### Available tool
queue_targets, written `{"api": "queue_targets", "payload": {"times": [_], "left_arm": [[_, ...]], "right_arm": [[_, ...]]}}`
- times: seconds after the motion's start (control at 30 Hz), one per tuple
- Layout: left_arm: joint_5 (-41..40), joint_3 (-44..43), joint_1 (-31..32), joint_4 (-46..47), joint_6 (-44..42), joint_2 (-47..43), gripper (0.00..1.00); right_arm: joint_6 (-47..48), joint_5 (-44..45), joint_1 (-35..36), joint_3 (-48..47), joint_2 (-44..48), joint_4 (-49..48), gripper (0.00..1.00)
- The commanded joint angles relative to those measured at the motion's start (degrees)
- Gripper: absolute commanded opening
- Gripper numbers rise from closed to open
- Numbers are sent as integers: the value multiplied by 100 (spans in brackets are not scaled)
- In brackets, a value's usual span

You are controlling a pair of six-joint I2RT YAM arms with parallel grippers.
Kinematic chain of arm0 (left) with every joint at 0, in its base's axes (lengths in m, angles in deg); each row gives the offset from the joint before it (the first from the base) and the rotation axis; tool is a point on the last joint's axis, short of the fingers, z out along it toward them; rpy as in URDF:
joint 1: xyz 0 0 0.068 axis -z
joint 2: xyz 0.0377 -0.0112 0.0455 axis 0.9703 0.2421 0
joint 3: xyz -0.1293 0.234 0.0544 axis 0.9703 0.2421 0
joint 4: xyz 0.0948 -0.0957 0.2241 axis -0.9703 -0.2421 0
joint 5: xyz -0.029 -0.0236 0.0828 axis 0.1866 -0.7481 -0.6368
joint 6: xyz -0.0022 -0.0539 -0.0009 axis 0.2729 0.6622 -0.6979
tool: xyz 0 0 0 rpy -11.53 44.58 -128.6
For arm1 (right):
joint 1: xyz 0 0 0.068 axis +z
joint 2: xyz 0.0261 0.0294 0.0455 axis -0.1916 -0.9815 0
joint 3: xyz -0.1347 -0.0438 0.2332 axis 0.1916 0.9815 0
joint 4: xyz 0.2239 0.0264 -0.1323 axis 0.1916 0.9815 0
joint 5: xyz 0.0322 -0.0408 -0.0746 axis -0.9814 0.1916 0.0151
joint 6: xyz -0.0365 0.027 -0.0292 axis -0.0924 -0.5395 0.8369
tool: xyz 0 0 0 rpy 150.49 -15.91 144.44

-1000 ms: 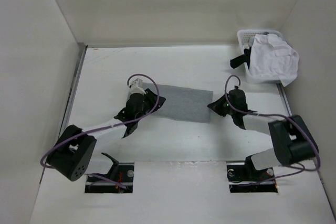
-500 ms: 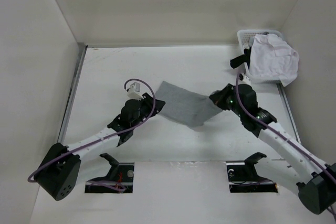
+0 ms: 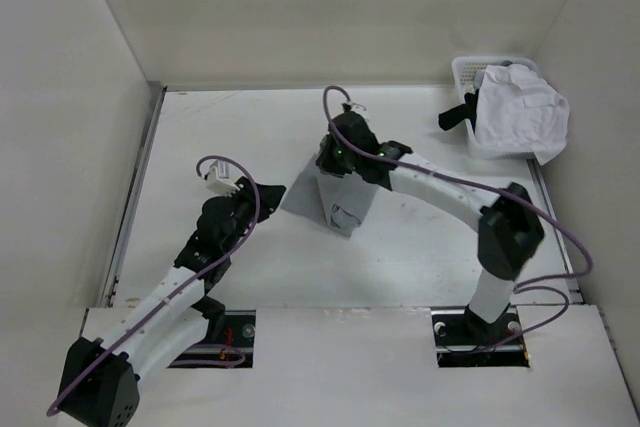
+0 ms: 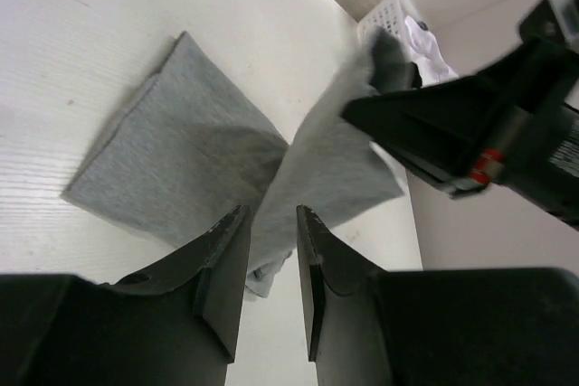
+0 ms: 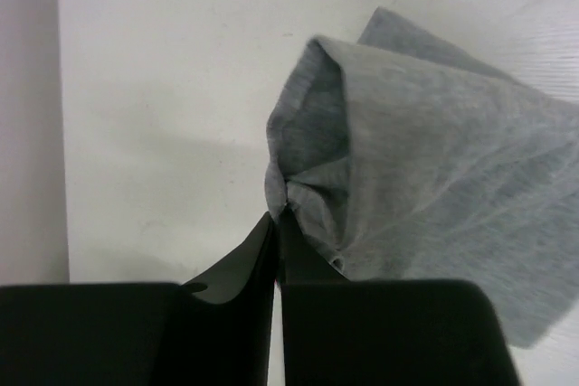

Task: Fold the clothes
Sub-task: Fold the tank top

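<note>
The clothes, a plain light-grey T-shirt [image 3: 338,209], lie partly folded mid-table. My right gripper [image 3: 330,169] is shut on one edge of it and holds that edge up over the rest. In the right wrist view the jaws [image 5: 279,216] pinch a bunched fold of the shirt [image 5: 425,178]. My left gripper [image 3: 268,195] sits just left of the shirt, open, with nothing between its fingers [image 4: 271,212]. The left wrist view shows the flat part of the shirt [image 4: 172,155] on the table and the lifted flap rising to the right gripper [image 4: 452,137].
A white basket [image 3: 465,72] stands at the back right corner with a white shirt [image 3: 520,112] heaped in it and a black object [image 3: 455,115] hanging on its left side. White walls close in the table on the left, back and right.
The right gripper has swung left across the table, carrying the shirt's right edge over its middle. The left arm has moved up and slightly left, away from the shirt's left edge.
</note>
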Motion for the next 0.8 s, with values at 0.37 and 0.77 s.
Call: {"api": "queue_targets", "payload": {"times": [0.37, 0.77], "left_arm": [[249, -368, -112, 86, -190, 550, 27], [-209, -1669, 549, 1913, -349, 3845, 32]], "right_arm": [[-163, -440, 152, -346, -482, -836, 42], [637, -1361, -999, 1873, 208, -2269, 3]]}}
